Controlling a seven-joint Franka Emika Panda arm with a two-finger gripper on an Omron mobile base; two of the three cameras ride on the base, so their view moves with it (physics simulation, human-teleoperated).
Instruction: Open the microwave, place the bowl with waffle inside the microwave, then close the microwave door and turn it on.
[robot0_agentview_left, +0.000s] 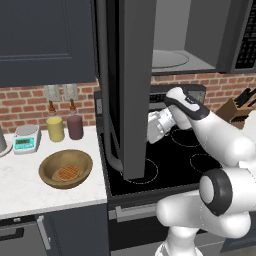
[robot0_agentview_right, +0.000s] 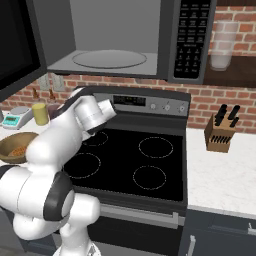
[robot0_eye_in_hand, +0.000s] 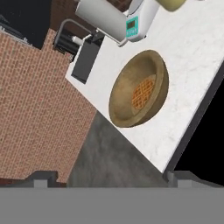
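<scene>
Dark gripper (robot0_eye_in_hand: 112, 177) fingertips (robot0_eye_in_hand: 40, 176), spread wide and holding nothing, are well away from the shallow light-brown wooden bowl (robot0_eye_in_hand: 139, 89) carrying the small golden grid-patterned waffle (robot0_eye_in_hand: 143, 93), which rests on the white marble table (robot0_eye_in_hand: 192, 65) near its front edge. Risk, as judged: one finger landing on the rim could tip or slide the bowl off the table. The left base view alone shows the open dark grey microwave door (robot0_agentview_left: 136, 85) hanging between arm and bowl; both base views show the pale microwave (robot0_agentview_right: 120, 40) cavity.

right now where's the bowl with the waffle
The bowl sits on the white counter left of the stove, in front of the yellow bottle, with the waffle inside it.
</scene>
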